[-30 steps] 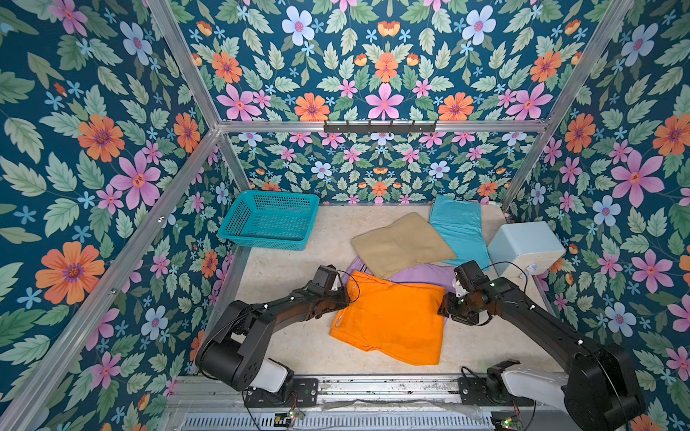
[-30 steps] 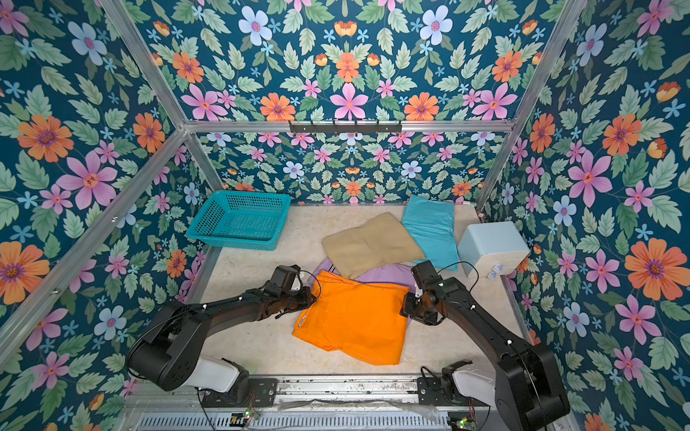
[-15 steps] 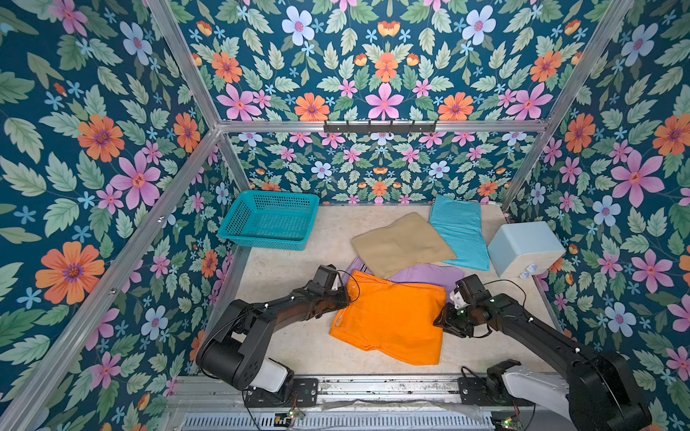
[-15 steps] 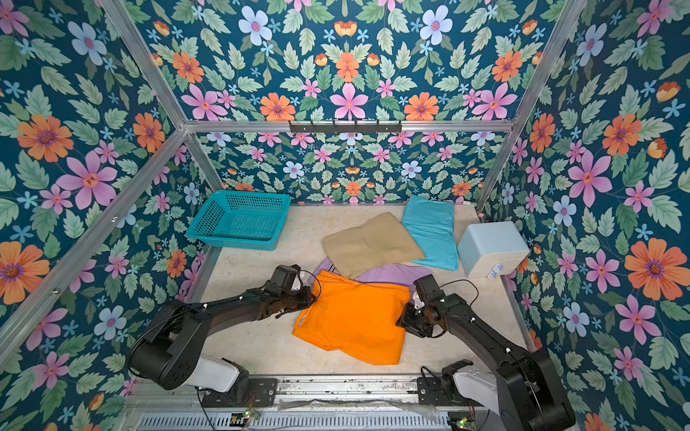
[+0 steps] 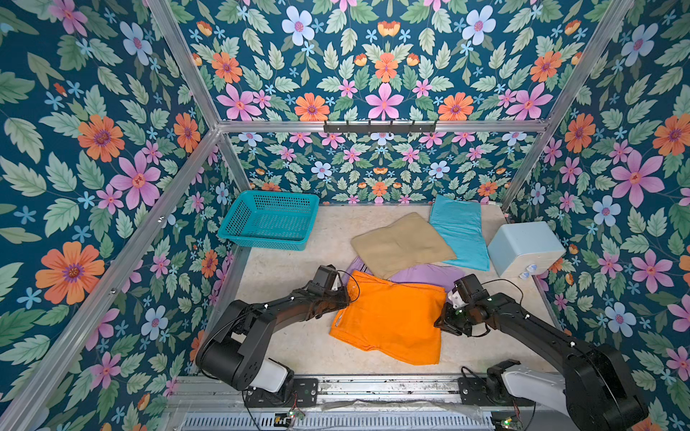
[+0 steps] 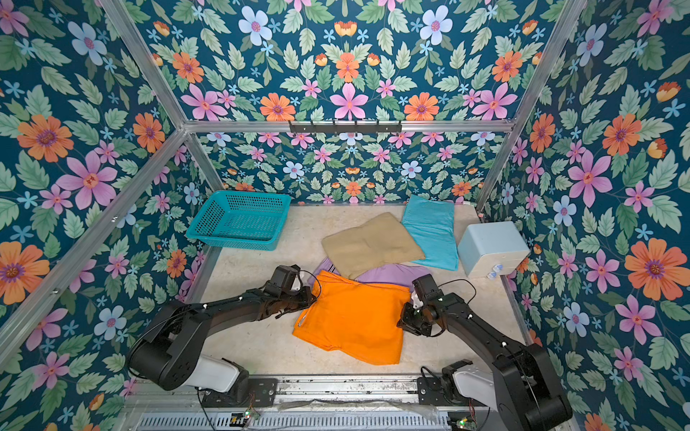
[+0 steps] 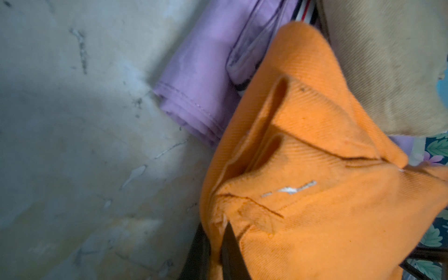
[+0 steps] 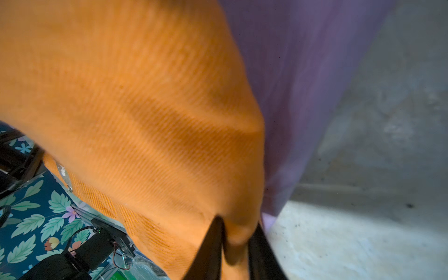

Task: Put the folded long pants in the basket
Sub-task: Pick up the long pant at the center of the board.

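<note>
Folded long pants, four items, all lie on the pale mottled tabletop, outside the shallow teal plastic mesh basket.

Item one: bright orange folded cloth pants, spread between the two claws. The left claw is clamped on one side edge of this item. The left wrist view shows orange cloth bunched and pinched between the two dark fingers. The right claw is clamped on the opposite edge, and the right wrist view shows a fold of orange cloth nipped between its fingers. In both top views each claw meets the cloth low, near the table.

Item two: lilac folded cloth pants, just beyond both claws, partly covered by the orange item and touching it. In the right wrist view lilac cloth lies right beside the right claw's grip. Whether any of it is caught cannot be told.

Item three: tan folded cloth pants, farther beyond the claws, overlapping the lilac item's far part and apart from both claws.

Item four: turquoise folded cloth pants, farthest from the claws, touching the tan item's side.

The basket stands well beyond the left claw, in the far corner on that claw's side. A pale blue rounded box stands beyond the right claw, just beside the turquoise item.
</note>
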{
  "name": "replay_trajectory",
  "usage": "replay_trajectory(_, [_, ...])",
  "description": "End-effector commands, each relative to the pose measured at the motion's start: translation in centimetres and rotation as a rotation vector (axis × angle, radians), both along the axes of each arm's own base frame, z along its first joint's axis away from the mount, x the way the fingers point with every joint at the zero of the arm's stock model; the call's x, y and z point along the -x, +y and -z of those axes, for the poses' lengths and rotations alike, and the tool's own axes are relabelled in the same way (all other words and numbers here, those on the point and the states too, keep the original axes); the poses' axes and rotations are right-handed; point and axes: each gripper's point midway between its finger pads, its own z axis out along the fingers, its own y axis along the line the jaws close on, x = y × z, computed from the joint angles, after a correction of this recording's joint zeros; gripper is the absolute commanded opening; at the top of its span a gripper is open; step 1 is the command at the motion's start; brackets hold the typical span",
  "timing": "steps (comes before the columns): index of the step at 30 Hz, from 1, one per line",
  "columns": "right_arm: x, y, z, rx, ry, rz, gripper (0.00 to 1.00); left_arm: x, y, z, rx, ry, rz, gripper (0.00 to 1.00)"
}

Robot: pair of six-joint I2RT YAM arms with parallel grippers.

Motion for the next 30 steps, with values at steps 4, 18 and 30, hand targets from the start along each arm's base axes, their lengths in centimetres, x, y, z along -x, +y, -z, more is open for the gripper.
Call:
replay_trajectory(4, [-0.5, -0.1, -1.6, 0.042, -0.066, -0.011, 0.0, 1.6, 3.7, 1.5, -0.175, 0.079, -0.081, 0.0])
replay_trajectory(18, [-0.6, 2.4, -10.7, -0.004, -0.184, -0.101, 0.0, 0.7, 4.5, -8.3, -0.218, -0.001, -0.08, 0.0])
replay_trajectory(30, [-9.6, 9.3, -19.4, -0.152, -0.366, -0.09, 0.0, -10.6, 10.2, -22.6, -0.463, -0.292, -0.22, 0.0])
